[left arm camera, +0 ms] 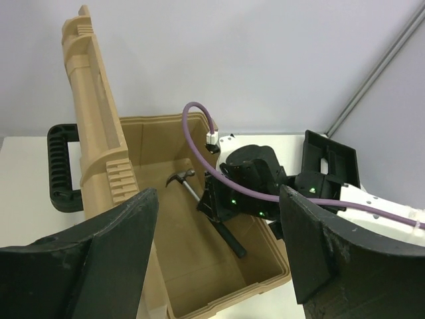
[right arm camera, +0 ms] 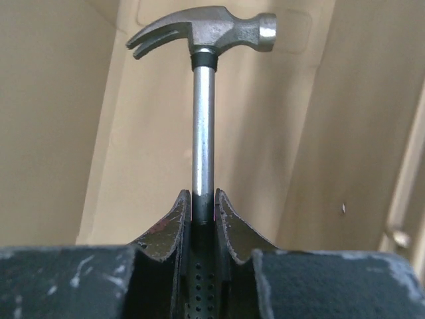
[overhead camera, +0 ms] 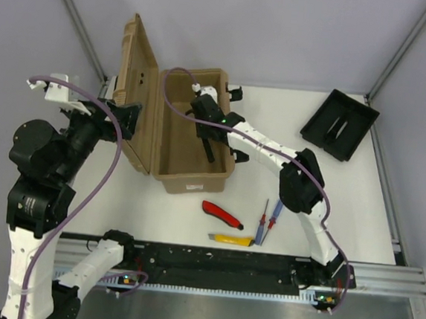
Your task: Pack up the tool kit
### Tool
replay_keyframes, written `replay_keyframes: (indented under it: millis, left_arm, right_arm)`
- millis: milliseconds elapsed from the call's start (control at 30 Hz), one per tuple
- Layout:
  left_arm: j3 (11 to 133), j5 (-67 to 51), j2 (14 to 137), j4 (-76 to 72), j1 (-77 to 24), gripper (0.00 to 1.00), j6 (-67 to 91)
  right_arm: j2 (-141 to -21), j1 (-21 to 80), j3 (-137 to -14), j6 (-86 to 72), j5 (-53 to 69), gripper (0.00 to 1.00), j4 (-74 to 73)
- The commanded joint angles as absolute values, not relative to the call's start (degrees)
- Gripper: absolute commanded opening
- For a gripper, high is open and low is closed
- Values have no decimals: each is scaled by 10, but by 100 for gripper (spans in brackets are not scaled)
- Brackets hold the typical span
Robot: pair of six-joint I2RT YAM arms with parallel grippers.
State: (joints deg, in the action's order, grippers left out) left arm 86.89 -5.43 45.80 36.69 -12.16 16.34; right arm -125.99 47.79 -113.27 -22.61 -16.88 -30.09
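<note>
Clamped hammer shaft in R gripper, inside toolbox for stowing; held L gripper wide open, empty.

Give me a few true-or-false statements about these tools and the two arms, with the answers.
1. The right gripper is shut on the hammer. True.
2. The toolbox is closed. False: its lid stands open.
3. Both utility knives are packed. False: the red utility knife and yellow utility knife lie on the table in front of the toolbox.
4. The left gripper is open and holds nothing. True.
5. The two blue screwdrivers lie side by side on the table. True.
</note>
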Motion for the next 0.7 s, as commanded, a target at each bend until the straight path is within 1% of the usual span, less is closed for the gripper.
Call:
replay_keyframes:
  millis: [0, 200, 300, 400, 433, 500, 567, 667]
  left_arm:
    - [875, -43, 468, 357, -124, 77, 159]
    - [877, -40, 470, 361, -124, 77, 160]
    - [879, -36, 472, 362, -124, 77, 158]
    - [882, -34, 474, 362, -124, 77, 158]
    - [882, -34, 475, 362, -124, 77, 158]
    - [883, -33, 475, 362, -124, 77, 158]
    - [886, -33, 476, 362, -124, 77, 158]
    - [889, -32, 475, 363, -124, 77, 158]
  right_arm:
    - [-1317, 482, -1202, -235, -238, 0, -264]
    - [-1381, 483, -1252, -227, -268, 0, -273]
    - [-1394, 482, -1261, -225, -268, 5, -274]
    - [-1399, 483, -1265, -221, -273, 21, -275]
    - [-1398, 482, -1265, -220, -273, 32, -275]
    - [-1387, 482, -1264, -218, -269, 45, -275]
    - [-1369, 483, -1266, -218, -265, 53, -276]
    - [-1332, 483, -1275, -219, -250, 59, -275]
